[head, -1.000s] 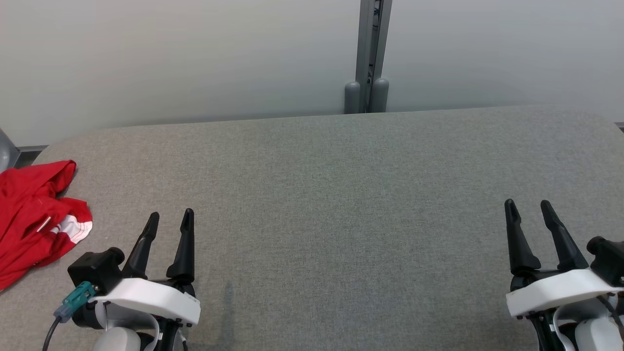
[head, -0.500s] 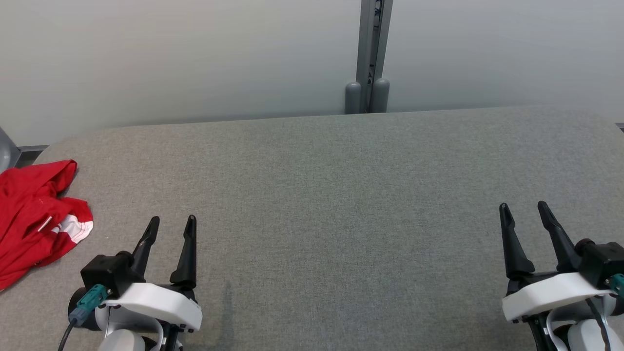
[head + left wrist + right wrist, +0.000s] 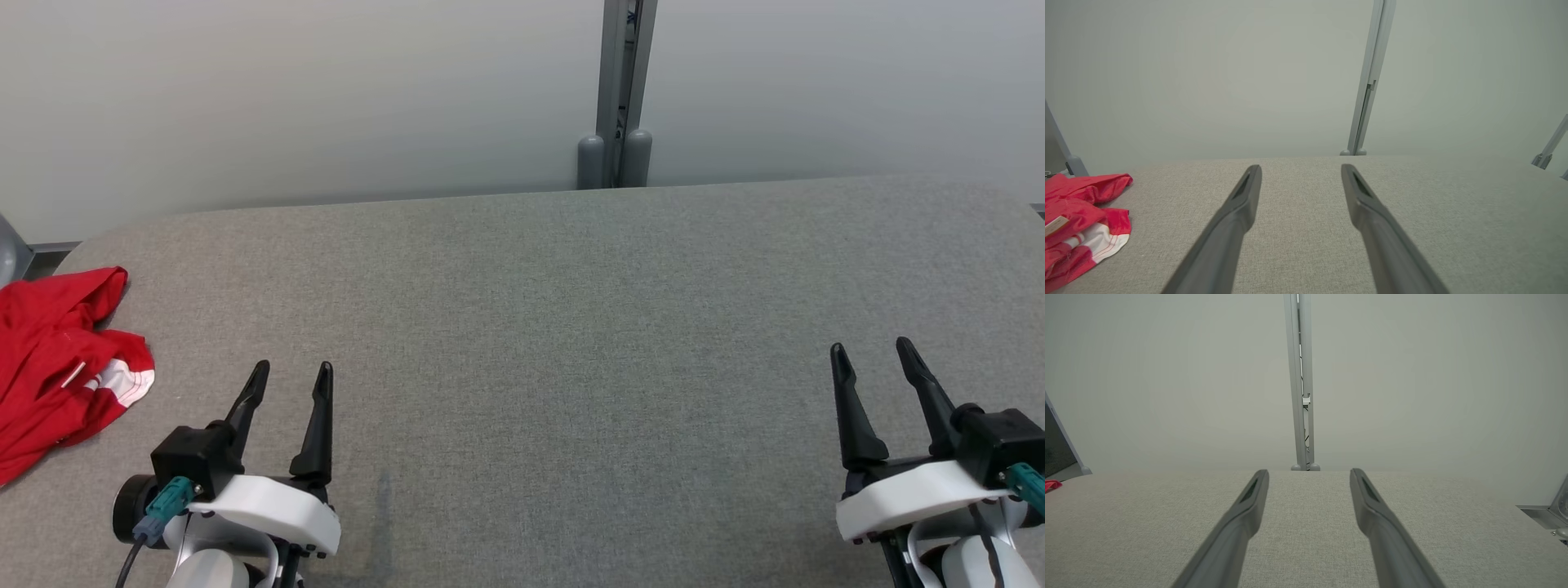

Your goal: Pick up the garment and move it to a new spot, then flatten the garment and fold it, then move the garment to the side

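Soft, even light — soft, faint shadows

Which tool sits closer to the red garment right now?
The left tool, open at the lower left, with the red garment crumpled off its outer side. The right tool, also open, is across the grey table, far from it.

From my seat I see a broad grey fabric-covered surface [image 3: 571, 327] with rounded far corners, lit softly and evenly; behind it stands a pale, plain wall [image 3: 286, 98] in two panels; a grey metal post [image 3: 622, 73] rises at their join (two rounded caps [image 3: 589, 163] sit at its foot); a slanted grey strut [image 3: 1551, 143] shows at the right of the left wrist view; the dark panel [image 3: 1055, 453] at the left of the right wrist view may be a screen.
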You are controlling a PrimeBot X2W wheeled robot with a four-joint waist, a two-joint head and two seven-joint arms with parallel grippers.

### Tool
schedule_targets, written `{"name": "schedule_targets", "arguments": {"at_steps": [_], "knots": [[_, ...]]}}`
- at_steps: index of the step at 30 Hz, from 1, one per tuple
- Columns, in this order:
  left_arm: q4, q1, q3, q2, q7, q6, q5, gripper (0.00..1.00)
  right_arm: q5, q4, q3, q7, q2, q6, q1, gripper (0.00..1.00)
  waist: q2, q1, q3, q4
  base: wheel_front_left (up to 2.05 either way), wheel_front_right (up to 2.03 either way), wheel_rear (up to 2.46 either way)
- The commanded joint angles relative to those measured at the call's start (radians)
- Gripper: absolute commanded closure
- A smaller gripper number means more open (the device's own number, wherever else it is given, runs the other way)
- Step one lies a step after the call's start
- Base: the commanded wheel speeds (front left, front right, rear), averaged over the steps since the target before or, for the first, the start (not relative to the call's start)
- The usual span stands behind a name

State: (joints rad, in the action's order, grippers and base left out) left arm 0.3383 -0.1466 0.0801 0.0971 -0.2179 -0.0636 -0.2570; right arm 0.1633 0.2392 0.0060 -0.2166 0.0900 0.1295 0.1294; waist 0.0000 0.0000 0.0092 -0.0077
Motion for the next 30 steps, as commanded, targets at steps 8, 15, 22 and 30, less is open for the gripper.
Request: {"name": "schedule_targets", "arguments": {"at_steps": [8,15,22,30], "knots": [[0.02,-0.027,-0.009,-0.001,-0.023,-0.006,0.073,0.0,-0.025,0.036,-0.006,-0.027,-0.008,0.002,0.012,0.0,0.0,0.0,0.001,-0.001,0.0,0.0,0.0],[0.034,-0.031,-0.014,-0.007,-0.036,-0.01,0.119,0.0,-0.046,0.068,-0.003,-0.038,-0.003,0.002,0.024,0.0,0.0,0.0,0.003,-0.003,0.0,0.0,0.0],[0.047,-0.036,-0.019,-0.011,-0.047,-0.012,0.157,0.0,-0.071,0.083,-0.008,-0.049,-0.002,0.002,0.025,0.0,0.0,0.0,0.008,-0.002,0.0,0.0,0.0],[0.066,-0.039,-0.031,-0.02,-0.048,-0.022,0.145,0.0,-0.065,0.09,-0.017,-0.051,-0.005,0.002,0.026,0.0,0.0,0.0,0.011,0.003,0.0,0.0,0.0]]}}
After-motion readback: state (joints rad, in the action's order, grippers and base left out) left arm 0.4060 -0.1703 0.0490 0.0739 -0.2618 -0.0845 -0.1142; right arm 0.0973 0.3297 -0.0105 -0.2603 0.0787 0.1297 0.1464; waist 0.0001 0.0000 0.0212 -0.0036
